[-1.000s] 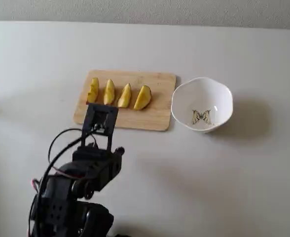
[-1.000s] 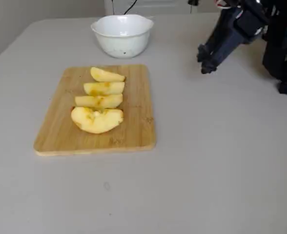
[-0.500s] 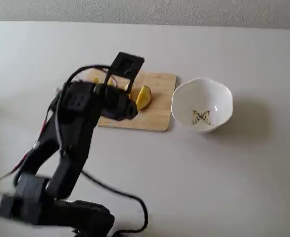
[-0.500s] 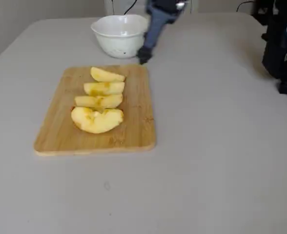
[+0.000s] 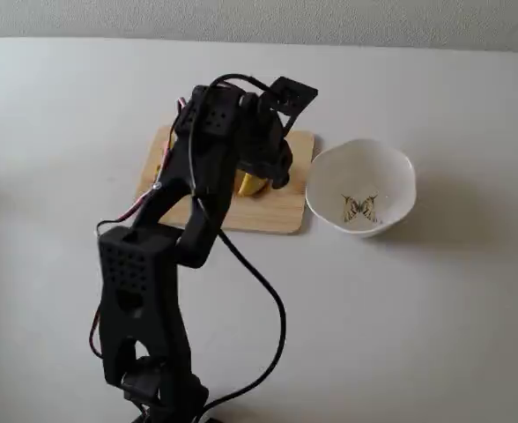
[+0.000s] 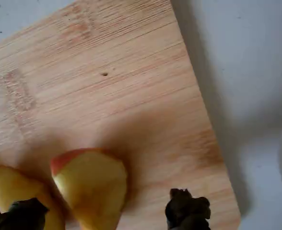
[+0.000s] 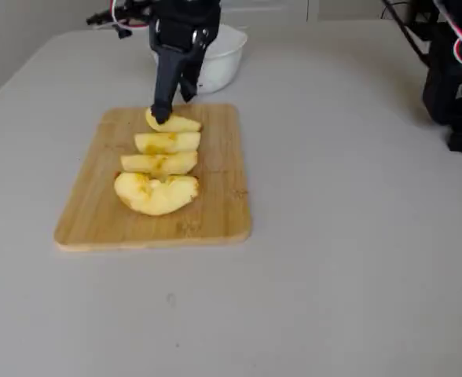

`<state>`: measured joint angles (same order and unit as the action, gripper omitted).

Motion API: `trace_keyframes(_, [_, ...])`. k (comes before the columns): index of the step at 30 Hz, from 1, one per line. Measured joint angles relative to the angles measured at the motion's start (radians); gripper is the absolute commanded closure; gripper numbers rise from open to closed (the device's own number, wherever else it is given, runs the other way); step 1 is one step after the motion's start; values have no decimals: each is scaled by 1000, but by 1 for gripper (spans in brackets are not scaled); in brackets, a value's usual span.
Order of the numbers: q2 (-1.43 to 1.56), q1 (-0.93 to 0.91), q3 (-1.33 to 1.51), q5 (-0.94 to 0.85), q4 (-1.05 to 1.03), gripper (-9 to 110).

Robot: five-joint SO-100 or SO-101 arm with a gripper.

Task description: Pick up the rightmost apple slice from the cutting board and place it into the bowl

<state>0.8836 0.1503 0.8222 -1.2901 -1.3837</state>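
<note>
The rightmost apple slice [image 6: 90,187] lies flat on the cutting board [image 6: 107,72] at the end of the row nearest the bowl [image 5: 400,167]. In the wrist view it is a pale-yellow wedge with a reddish skin edge at its upper left. In a fixed view from the side the same slice [image 7: 176,123] sits close to the board's far edge. In a fixed view from behind the arm only a small yellow part of it [image 5: 250,185] shows beneath the arm.

The gripper [image 6: 105,213] is down over this slice with its jaws wide apart. One dark fingertip [image 6: 188,211] stands on the bare board side and the other on the side of the next slice [image 6: 11,187]. Nothing is clamped, and whether either tip touches the slice I cannot tell.

Three more slices continue the row toward the board's near edge: two narrow ones [image 7: 166,142] [image 7: 159,162], then a plump one [image 7: 156,194].

The bowl is empty, showing a dark butterfly drawing [image 5: 359,209] on its bottom, and stands just beyond the board's short edge on the grey tabletop [image 7: 357,236].

The black arm [image 5: 197,194] reaches over the board from its base at the tabletop's edge.
</note>
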Motion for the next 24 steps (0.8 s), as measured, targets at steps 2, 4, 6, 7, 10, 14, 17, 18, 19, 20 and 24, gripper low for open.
trace_keyframes(2, [-20,0,-23,8,-9,66])
trace_keyframes(4, [-35,0,-40,14,-12,66])
trace_keyframes(6, [-44,0,-46,20,-18,66])
trace_keyframes(7, [-48,0,-46,20,-26,67])
trace_keyframes(10, [-64,0,-46,29,-40,67])
trace_keyframes(14, [-84,0,-54,37,-52,67])
trace_keyframes(17, [-97,0,-72,46,-63,67])
trace_keyframes(18, [-103,0,-80,46,-66,68])
trace_keyframes(19, [-112,0,-91,52,-72,68])
trace_keyframes(20, [-123,0,-107,57,-72,69])
trace_keyframes(24, [-218,3,-256,72,-152,76])
